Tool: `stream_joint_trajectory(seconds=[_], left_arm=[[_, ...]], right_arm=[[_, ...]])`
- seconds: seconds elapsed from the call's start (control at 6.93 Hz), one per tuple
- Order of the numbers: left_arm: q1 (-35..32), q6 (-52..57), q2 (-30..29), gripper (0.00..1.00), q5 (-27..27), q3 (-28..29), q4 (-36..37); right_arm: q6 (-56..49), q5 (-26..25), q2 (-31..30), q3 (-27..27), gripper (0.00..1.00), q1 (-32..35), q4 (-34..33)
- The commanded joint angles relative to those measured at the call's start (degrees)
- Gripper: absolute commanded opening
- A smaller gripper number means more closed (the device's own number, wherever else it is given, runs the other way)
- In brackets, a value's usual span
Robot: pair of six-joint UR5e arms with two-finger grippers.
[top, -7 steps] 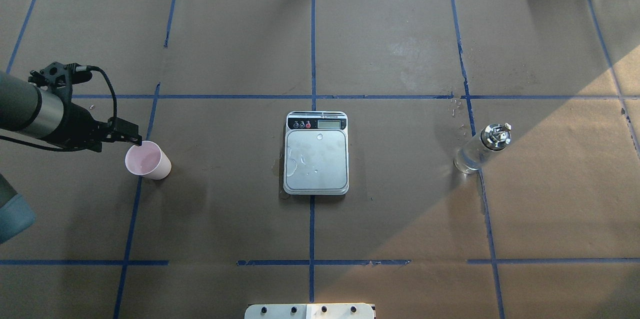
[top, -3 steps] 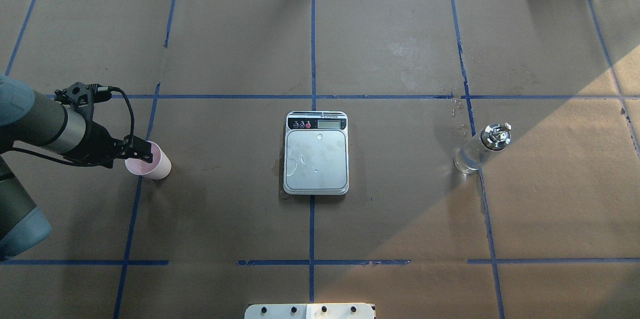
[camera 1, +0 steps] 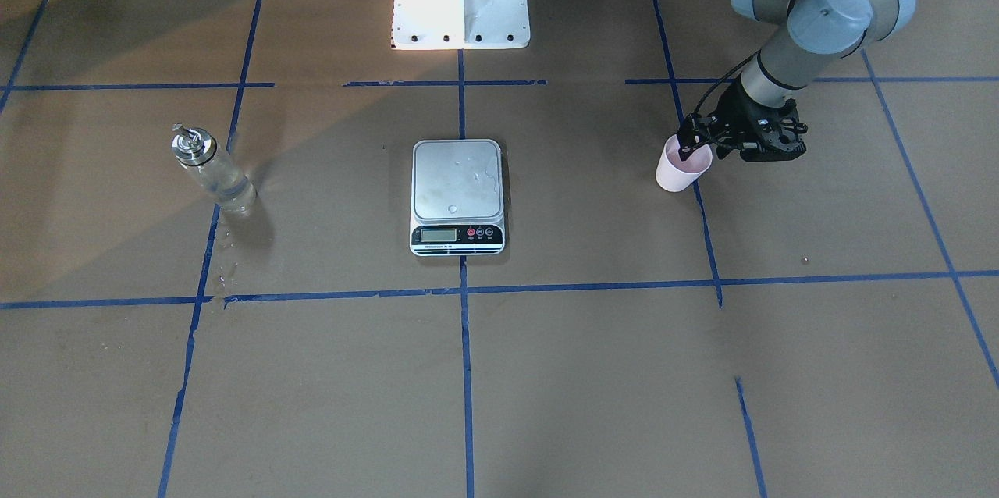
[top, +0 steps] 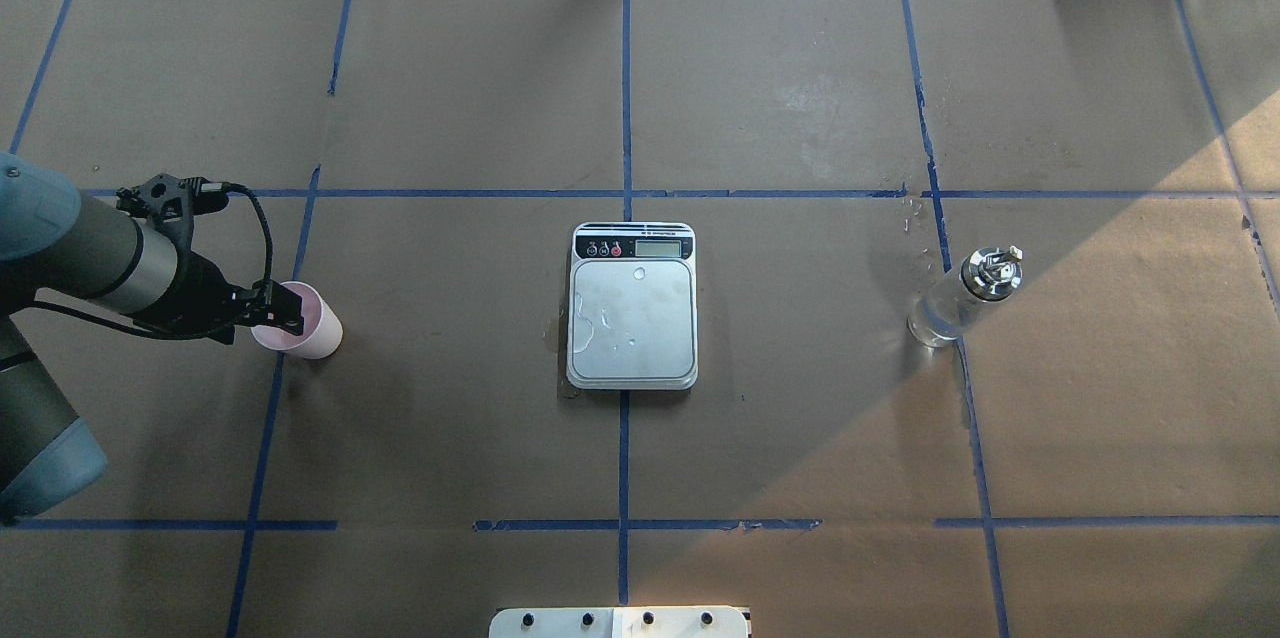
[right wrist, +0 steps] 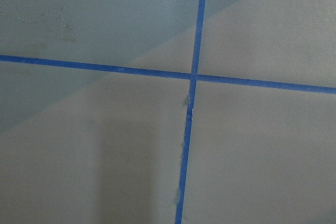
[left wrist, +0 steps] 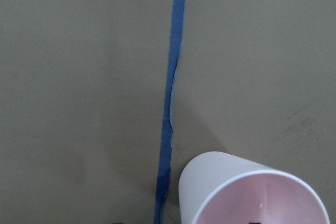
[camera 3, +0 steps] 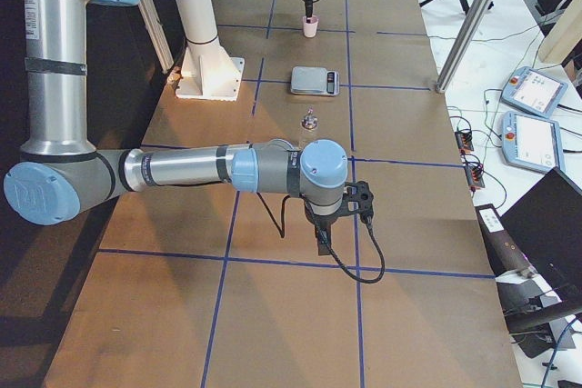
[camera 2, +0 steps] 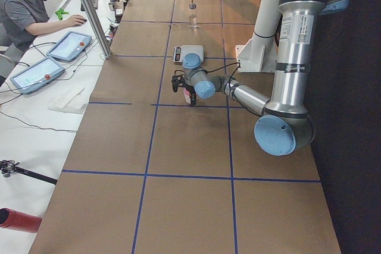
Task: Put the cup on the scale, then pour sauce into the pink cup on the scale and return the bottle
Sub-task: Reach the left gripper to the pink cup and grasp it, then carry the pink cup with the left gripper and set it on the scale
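Cup [top: 318, 326], pale pink and upright, was seen at the left of the overhead view. It was stood on the brown paper-covered table [top: 450, 88], just beside a blue tape line [top: 262, 438]. The left gripper [top: 283, 310] was held at the cup's rim, with one fingertip apparently inside the mouth and the other outside the wall. Whether the wall was actually pinched could not be told. The scale [top: 632, 318] was set at the centre of that view, well apart from the cup, its display strip turned toward the top of the frame. Droplets [top: 604, 321] were scattered on its steel platform. The bottle [top: 950, 310] was stood at the right of the overhead view, on another tape line, and clear sauce [camera 1: 232, 190] was visible through its glass. The right gripper [camera 3: 322, 241] was shown only in the right side view, hanging over the table in the lower middle of that frame. Its fingers were spread wide.
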Motion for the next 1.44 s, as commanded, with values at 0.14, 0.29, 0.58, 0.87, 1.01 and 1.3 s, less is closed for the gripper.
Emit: stream_joint_trajectory(seconds=[0.14,0.29,0.58,0.87,1.01,1.3], left_arm=[[-0.9,-0.4,-4.4,0.00,-0.2,-1.6,6.3],[-1.8,-0.3,-6.6,0.00,-0.2,-4.5,12.7],[-3.7,-0.6,-20.0,0.00,-0.3,-5.5,28.5],[-0.1,-11.3,-30.1,0.00,-0.1,-1.8,31.6],[2.5,-15.9,-34.8,0.00,0.1,2.3,31.4],[8.6,-22.1,-39.7,0.00,4.9,8.0,28.6]], right_arm=[[0.0,-0.1,0.2,2.0,1.00,-0.5,-0.1],[0.3,-0.1,0.2,3.0,1.00,-0.5,-0.1],[0.7,0.1,-0.4,3.0,1.00,-0.5,0.2],[1.4,0.3,-0.9,2.6,1.00,-0.5,0.2],[2.1,0.4,-0.8,2.7,1.00,-0.5,0.3],[2.4,1.0,-0.8,2.8,1.00,-0.5,0.2]])
